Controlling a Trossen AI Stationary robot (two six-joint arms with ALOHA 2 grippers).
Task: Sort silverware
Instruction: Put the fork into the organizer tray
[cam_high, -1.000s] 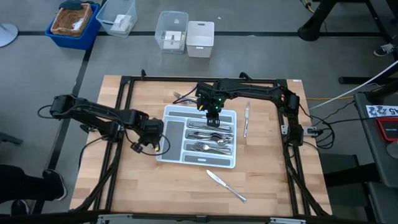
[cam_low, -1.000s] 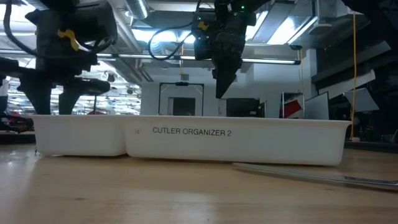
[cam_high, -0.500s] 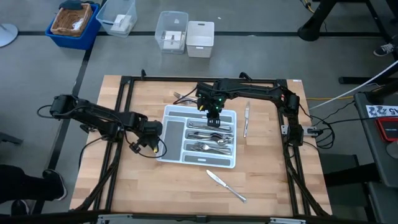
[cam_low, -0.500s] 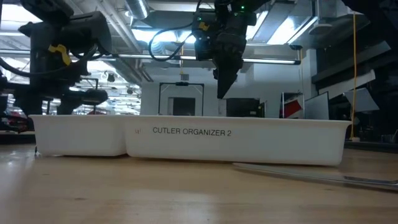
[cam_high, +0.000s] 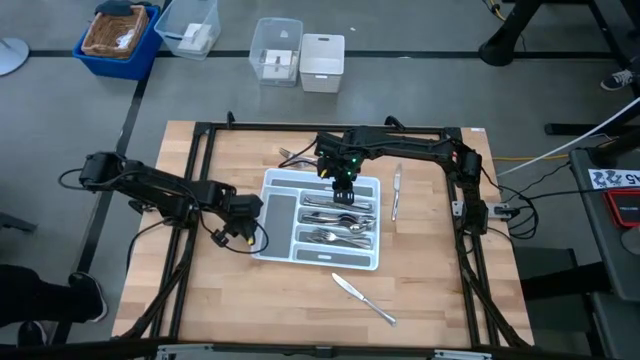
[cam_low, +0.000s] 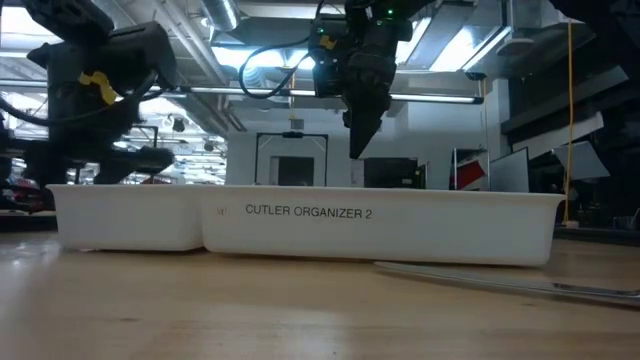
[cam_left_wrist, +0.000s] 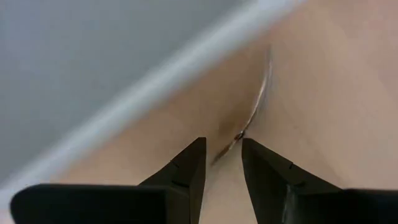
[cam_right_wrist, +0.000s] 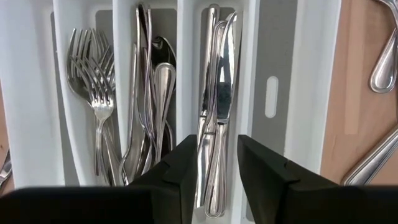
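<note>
The right gripper is hovering open and empty over the white tray; its wrist view is showing forks, spoons and knives lying sorted in separate compartments. The left gripper, open and empty, is sitting beside the tray. A knife is lying near the tray.

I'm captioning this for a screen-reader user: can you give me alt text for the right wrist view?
The right pincer, open and empty, hangs over a white tray with forks, spoons and knives sorted into separate slots. Other silverware lies on the wood beside the tray.
</note>
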